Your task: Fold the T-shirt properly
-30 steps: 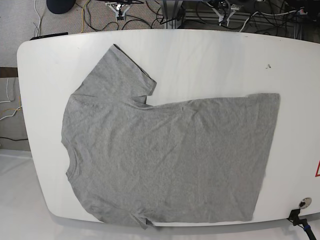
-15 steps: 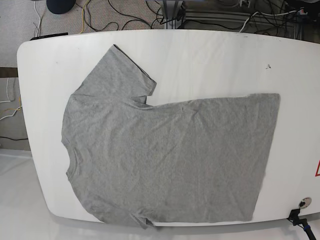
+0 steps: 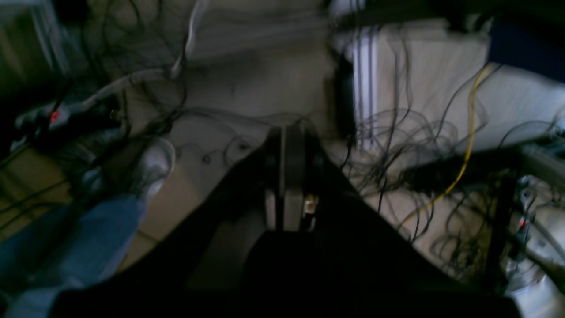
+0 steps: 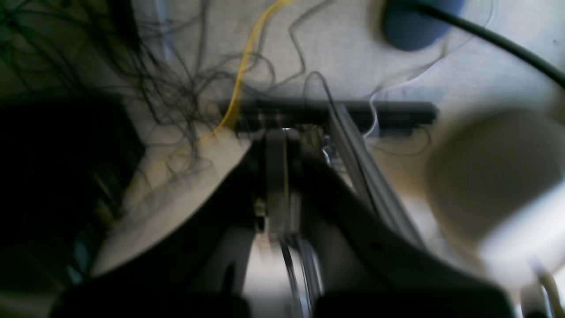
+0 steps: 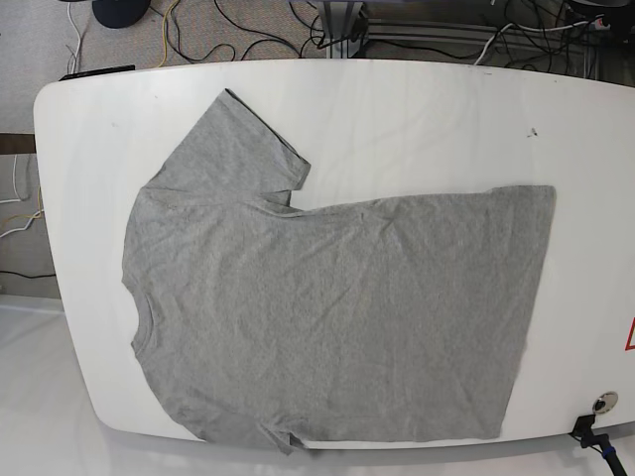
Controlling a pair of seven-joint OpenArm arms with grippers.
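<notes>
A grey T-shirt (image 5: 327,307) lies spread flat on the white table (image 5: 417,109), collar to the left and hem to the right. One sleeve (image 5: 233,144) points toward the far edge; the other is bunched at the front edge (image 5: 278,436). Neither arm shows in the base view. The left gripper (image 3: 288,132) is shut with nothing in it, blurred, facing cables on the floor. In the right wrist view the right gripper (image 4: 277,134) is likewise shut and holds nothing, over carpet and wires. Neither wrist view shows the shirt.
A small dark mark (image 5: 533,129) sits on the table's far right. A round metal fitting (image 5: 603,402) and a red-edged sticker (image 5: 629,337) are at the right front edge. Tangled cables (image 5: 248,25) cover the floor behind. A jeans leg (image 3: 79,243) with a pale shoe appears.
Gripper parts seen at the top edge of the base view a second ago have left the frame. The T-shirt has not moved.
</notes>
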